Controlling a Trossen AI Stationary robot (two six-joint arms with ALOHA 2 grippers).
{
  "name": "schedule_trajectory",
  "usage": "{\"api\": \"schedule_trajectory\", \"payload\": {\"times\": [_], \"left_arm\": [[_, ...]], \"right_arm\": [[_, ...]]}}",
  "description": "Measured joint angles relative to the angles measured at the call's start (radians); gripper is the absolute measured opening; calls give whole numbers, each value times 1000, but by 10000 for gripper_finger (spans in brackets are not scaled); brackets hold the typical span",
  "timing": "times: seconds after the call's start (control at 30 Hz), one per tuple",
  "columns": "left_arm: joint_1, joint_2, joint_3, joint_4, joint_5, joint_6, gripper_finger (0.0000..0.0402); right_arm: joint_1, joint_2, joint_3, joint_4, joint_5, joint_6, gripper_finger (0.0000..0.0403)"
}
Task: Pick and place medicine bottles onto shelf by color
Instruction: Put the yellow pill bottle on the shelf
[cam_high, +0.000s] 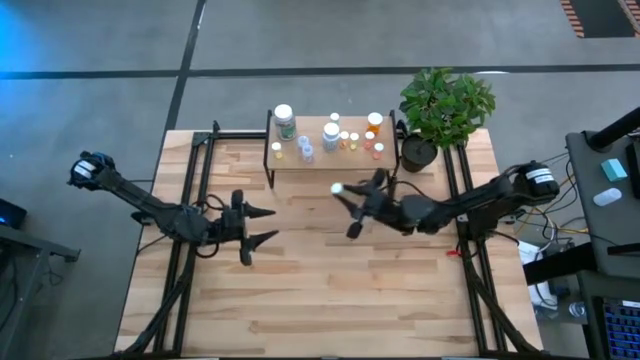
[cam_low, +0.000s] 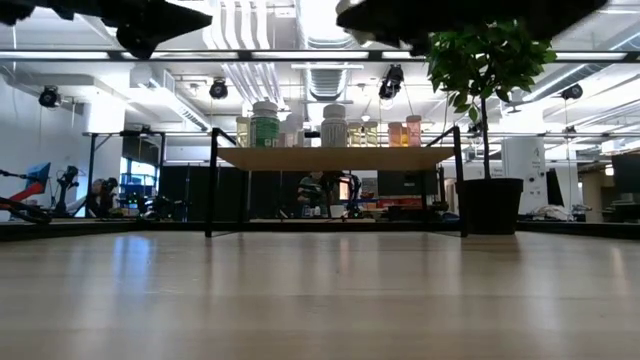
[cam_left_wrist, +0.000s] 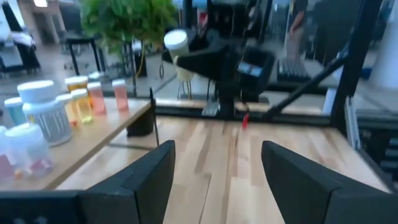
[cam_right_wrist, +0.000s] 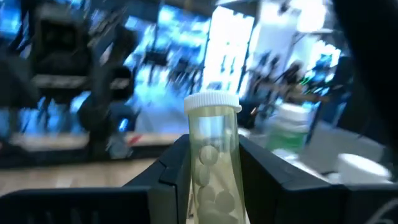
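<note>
Your right gripper (cam_right_wrist: 211, 180) is clamped on a clear vial (cam_right_wrist: 211, 162) with a white cap, pale tablets showing through its wall, held upright between the two dark fingers. From above, that gripper sits raised over the table just in front of the shelf (cam_high: 335, 160), the vial's white cap showing at its tip toward the shelf's front edge. You look to be in the carry step: the bottle is picked and not yet set down. By the task, the next move calls for choosing the spot among the bottles of matching colour, which I judge to be the white-capped clear ones (cam_high: 331, 133) near the middle of the board, then coming in over the front edge without knocking the small orange and yellow bottles (cam_high: 372, 125) crowded toward the plant side. Your left gripper (cam_high: 262, 226) waits with its jaws spread wide and holding nothing, over bare table in front of the shelf's left end. The table (cam_high: 330, 290) is pale wood planking, with no loose bottles visible on it, and a potted plant (cam_high: 445, 105) stands at the shelf's right end. Beyond lies an open workshop with ceiling ducts, lamps and dark equipment.
</note>
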Motion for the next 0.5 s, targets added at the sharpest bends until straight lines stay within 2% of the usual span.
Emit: {"api": "schedule_trajectory", "payload": {"times": [0.1, 0.2, 0.37, 0.5], "left_arm": [[0, -4, -47, 119, 0, 30, 224], [0, -5, -79, 202, 1, 57, 224], [1, -5, -112, 276, 1, 82, 224], [1, -4, -111, 277, 1, 89, 224]], "right_arm": [[-1, 0, -114, 249, 50, -52, 100], [-12, 28, -186, 422, 95, -84, 100], [-90, 70, -241, 476, 97, 25, 100], [-176, 133, -250, 476, -50, 190, 100]]}}
